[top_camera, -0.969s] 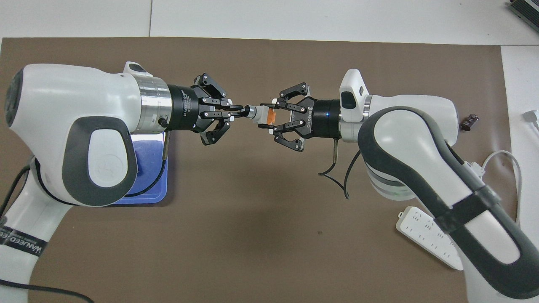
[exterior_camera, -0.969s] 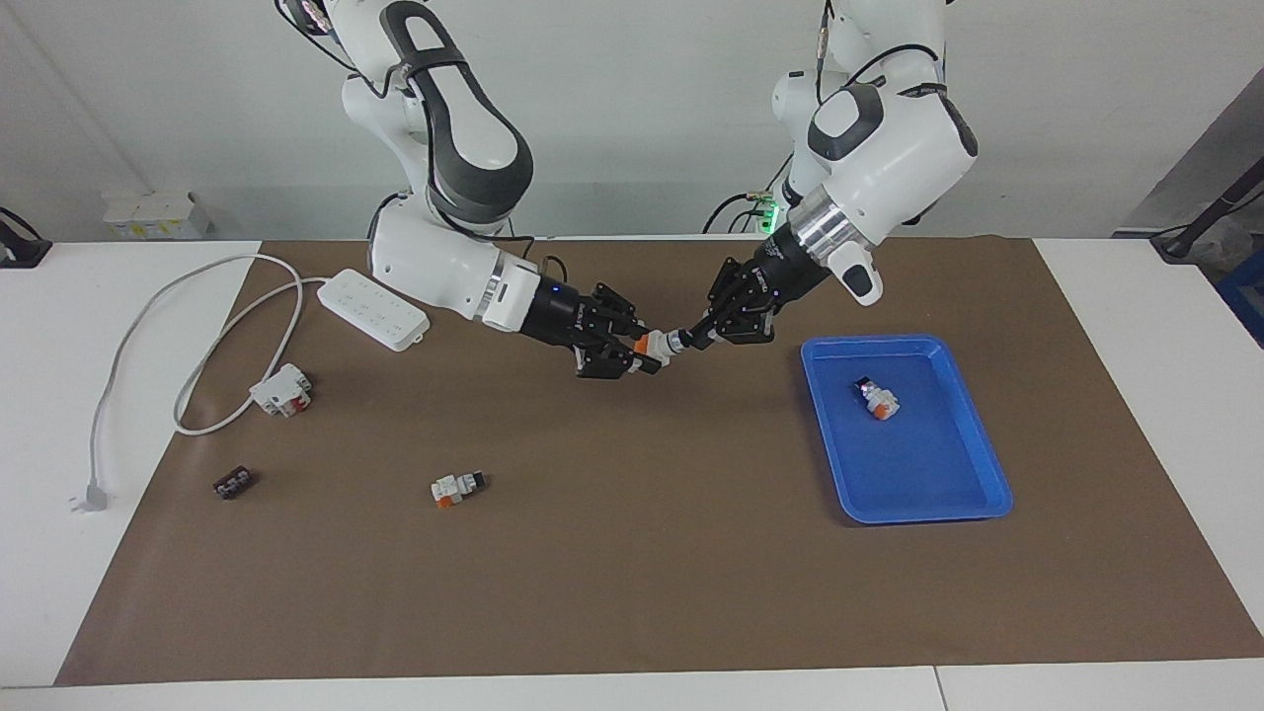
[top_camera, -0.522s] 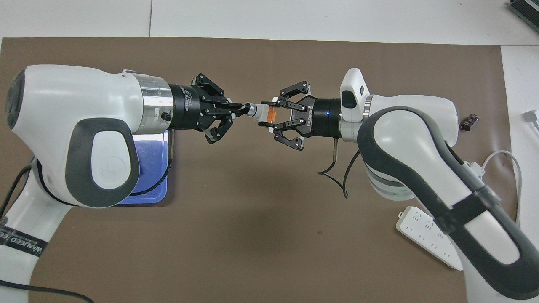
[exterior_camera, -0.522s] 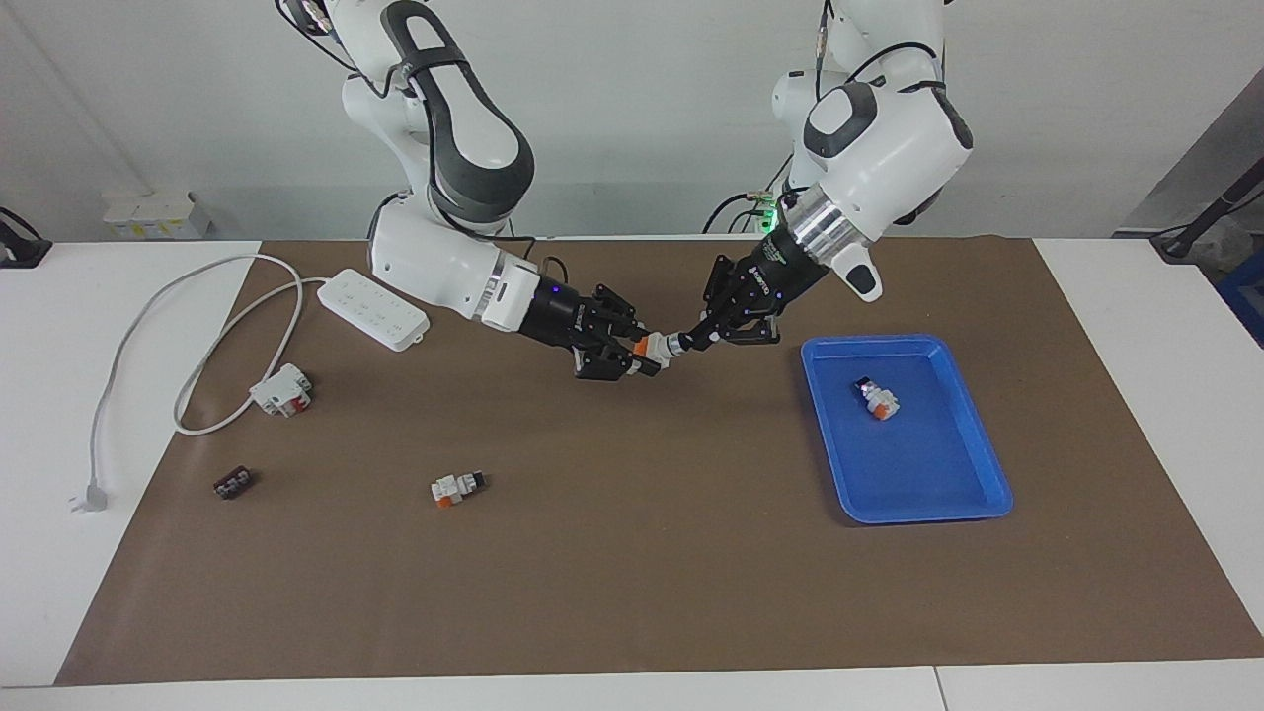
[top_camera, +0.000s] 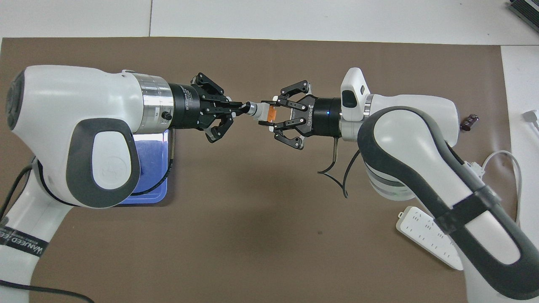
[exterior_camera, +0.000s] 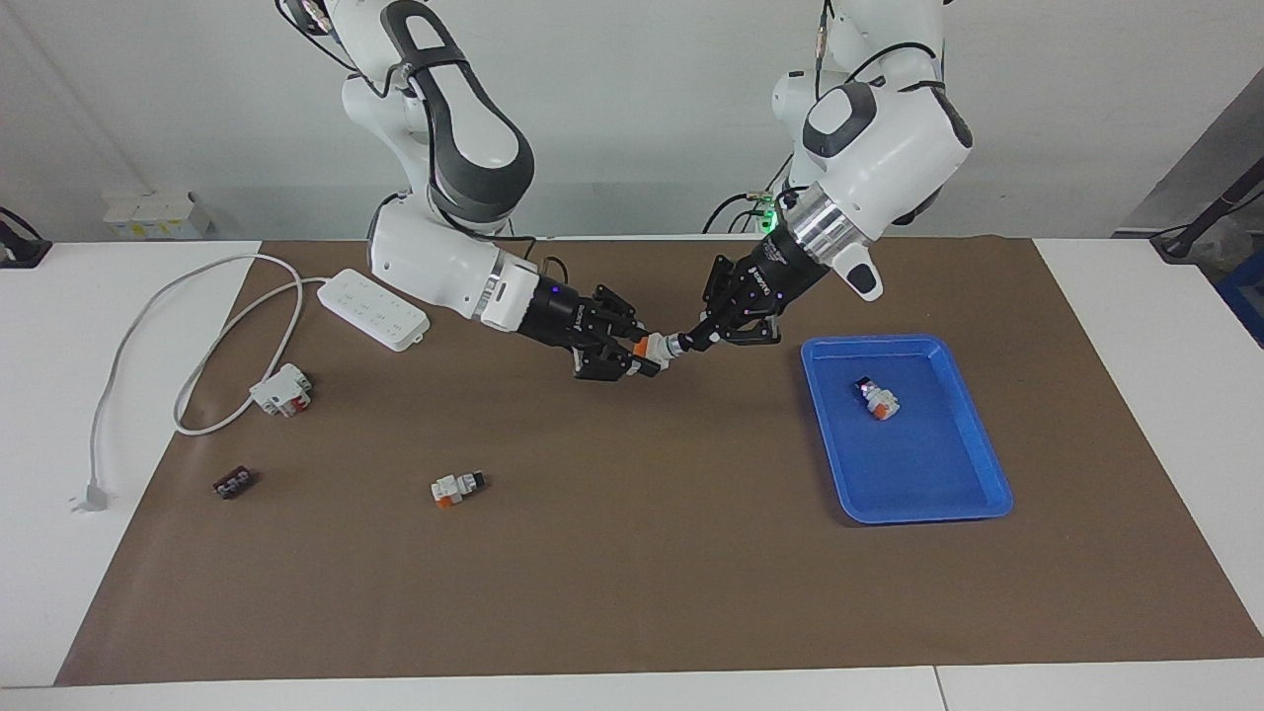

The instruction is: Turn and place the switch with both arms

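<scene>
three small switches of the same kind show: one switch [exterior_camera: 656, 348] held in the air between the two arms, a second switch [exterior_camera: 458, 487] lying on the brown mat [exterior_camera: 632, 592], and a third switch [exterior_camera: 877, 397] inside the blue tray [exterior_camera: 987, 464]. there is one blue tray and one brown mat. two white arms, so two grippers: the right gripper [exterior_camera: 637, 354] and the left gripper [exterior_camera: 694, 339]. one white power strip [exterior_camera: 374, 308] with one cord ending in one plug [exterior_camera: 89, 497]. one white-and-red breaker [exterior_camera: 281, 389]. one small dark block [exterior_camera: 234, 483], possibly a terminal piece; it is too small to tell.
</scene>
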Controlling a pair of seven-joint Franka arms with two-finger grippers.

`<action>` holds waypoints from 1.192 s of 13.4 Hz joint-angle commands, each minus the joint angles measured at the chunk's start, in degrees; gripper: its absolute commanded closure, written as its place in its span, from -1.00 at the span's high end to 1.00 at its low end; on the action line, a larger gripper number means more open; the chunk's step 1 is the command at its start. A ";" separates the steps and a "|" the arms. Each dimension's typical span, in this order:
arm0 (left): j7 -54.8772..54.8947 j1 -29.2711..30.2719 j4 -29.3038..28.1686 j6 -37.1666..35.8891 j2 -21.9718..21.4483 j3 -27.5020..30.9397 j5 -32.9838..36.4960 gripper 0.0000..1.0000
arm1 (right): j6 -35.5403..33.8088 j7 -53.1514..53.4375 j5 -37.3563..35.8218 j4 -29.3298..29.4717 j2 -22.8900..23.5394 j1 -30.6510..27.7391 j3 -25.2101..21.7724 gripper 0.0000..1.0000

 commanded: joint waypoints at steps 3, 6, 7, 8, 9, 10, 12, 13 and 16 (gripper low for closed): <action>-1.60 -0.50 0.96 3.80 0.74 0.76 2.76 -1.00 | -1.02 -1.52 1.76 -2.20 -1.87 0.03 0.56 -1.00; -1.51 -0.50 1.04 3.80 0.74 0.76 2.94 -1.00 | 0.29 -1.52 1.76 -2.20 -2.40 0.03 0.56 0.99; -1.51 -0.50 1.04 3.80 0.74 0.76 2.94 -1.00 | 0.74 -1.52 1.76 -2.20 -2.49 0.03 0.56 1.00; -1.51 -0.50 1.04 3.80 0.74 0.76 2.94 -1.00 | 0.83 -1.43 1.76 -2.20 -2.49 0.03 0.56 1.00; -1.42 -0.41 1.04 3.80 0.74 0.76 3.03 -1.00 | 0.83 -1.34 1.76 -2.20 -2.49 0.12 0.56 1.00; -1.42 -0.50 1.04 3.80 0.74 0.76 3.03 -1.00 | 0.92 -1.34 1.76 -2.20 -2.49 0.12 0.56 1.00; -1.34 -0.50 1.04 3.80 0.74 0.76 4.34 -1.00 | 0.92 -1.34 1.75 -2.55 -2.49 0.12 0.56 1.00; -1.16 -0.76 1.04 3.89 0.74 0.67 6.18 -1.00 | 0.92 -1.34 1.67 -2.55 -2.49 0.12 0.56 1.00; 1.64 -1.81 0.69 3.64 0.83 0.58 14.78 -1.00 | 1.01 -0.64 0.88 -2.55 -3.19 0.03 0.30 1.00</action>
